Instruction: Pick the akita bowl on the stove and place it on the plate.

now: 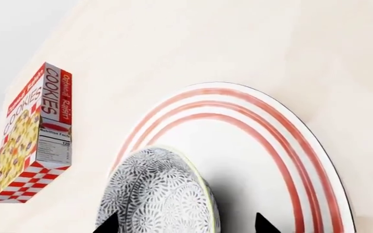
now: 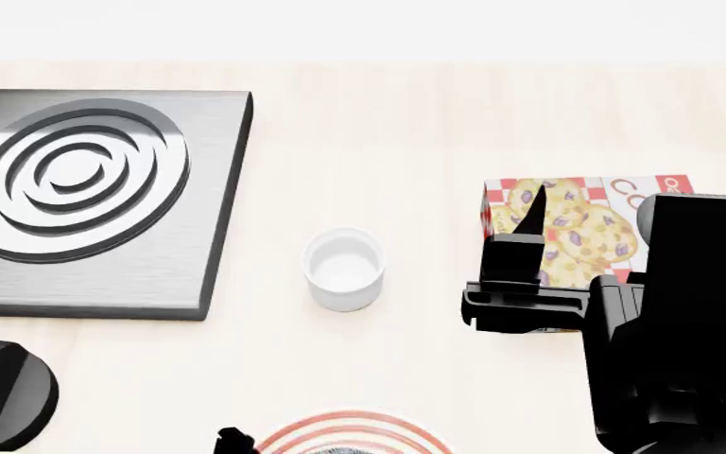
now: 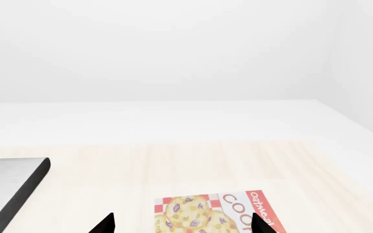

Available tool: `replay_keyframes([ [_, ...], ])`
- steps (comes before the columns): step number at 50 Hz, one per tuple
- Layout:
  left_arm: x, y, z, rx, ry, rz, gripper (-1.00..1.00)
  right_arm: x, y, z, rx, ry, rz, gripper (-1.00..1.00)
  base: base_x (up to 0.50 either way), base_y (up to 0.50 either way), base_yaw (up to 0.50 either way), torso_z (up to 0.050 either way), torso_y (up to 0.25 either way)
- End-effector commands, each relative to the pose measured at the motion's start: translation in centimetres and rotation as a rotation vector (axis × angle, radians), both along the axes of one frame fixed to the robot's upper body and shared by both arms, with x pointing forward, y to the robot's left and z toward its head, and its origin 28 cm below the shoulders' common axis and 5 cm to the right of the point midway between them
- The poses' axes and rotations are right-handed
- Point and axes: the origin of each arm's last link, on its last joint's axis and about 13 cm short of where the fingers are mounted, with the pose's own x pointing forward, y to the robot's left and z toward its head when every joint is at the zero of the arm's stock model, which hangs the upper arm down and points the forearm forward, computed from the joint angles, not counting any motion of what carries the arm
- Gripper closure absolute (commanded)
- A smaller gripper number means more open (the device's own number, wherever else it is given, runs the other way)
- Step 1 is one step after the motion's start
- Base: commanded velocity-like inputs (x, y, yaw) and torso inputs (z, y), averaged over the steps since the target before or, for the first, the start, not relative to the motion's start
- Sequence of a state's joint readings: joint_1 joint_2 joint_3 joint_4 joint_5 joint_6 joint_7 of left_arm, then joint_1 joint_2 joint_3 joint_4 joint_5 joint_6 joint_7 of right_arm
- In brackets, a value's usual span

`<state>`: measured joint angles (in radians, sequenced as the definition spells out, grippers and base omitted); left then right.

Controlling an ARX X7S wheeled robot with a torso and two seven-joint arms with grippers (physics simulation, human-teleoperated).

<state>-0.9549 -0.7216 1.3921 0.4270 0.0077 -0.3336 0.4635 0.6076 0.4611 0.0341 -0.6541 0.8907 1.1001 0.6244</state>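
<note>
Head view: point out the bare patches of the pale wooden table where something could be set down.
Free: the strip between the dark grey ringed stove and the small white cup, and the far band beyond the red-checked cookie box. Crowded: the near edge, with the red-ringed white plate and black knob.

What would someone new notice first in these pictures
Probably the speckled akita bowl, tilted over the red-ringed plate between the left end effector's fingertips. Next, the bright cookie box lying on the table beyond the right arm, and the ringed stove at far left, now bare, with a white cup beside it.
</note>
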Motion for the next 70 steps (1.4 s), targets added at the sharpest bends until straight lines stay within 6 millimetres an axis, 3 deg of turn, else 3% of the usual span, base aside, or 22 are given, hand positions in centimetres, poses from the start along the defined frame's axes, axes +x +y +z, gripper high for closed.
replay_keyframes([
  [1,0.0,0.0,0.5,-0.030,-0.014,0.006,-1.00,0.0,0.0,0.0,0.000,0.000,0.000,-1.00,0.00,0.00,0.00,0.000,0.000],
  [10,-0.5,-0.5,0.4,-0.050,-0.016,-0.011,-1.00,0.0,0.0,0.0,0.000,0.000,0.000,-1.00,0.00,0.00,0.00,0.000,0.000],
  [18,-0.8,-1.0,2.2,-0.107,-0.036,-0.028,-1.00,0.0,0.0,-0.1,-0.002,0.004,0.001,-1.00,0.00,0.00,0.00,0.000,0.000],
  [24,-0.8,-1.3,1.8,-0.130,-0.044,-0.037,-1.00,0.0,0.0,-0.1,-0.003,0.004,0.001,-1.00,0.00,0.00,0.00,0.000,0.000],
  [35,-1.4,-2.2,6.6,-0.378,-0.077,-0.038,-1.00,0.1,0.0,-0.2,-0.004,0.005,0.001,-1.00,0.00,0.00,0.00,0.000,0.000],
  [45,-1.8,-2.0,9.1,-0.574,-0.068,0.013,-1.00,0.1,0.0,-0.2,-0.004,0.005,0.001,-1.00,0.00,0.00,0.00,0.000,0.000],
  [70,-0.8,-0.2,11.0,-0.863,-0.030,0.188,-1.00,0.1,0.0,-0.2,-0.003,0.005,0.000,-1.00,0.00,0.00,0.00,0.000,0.000],
])
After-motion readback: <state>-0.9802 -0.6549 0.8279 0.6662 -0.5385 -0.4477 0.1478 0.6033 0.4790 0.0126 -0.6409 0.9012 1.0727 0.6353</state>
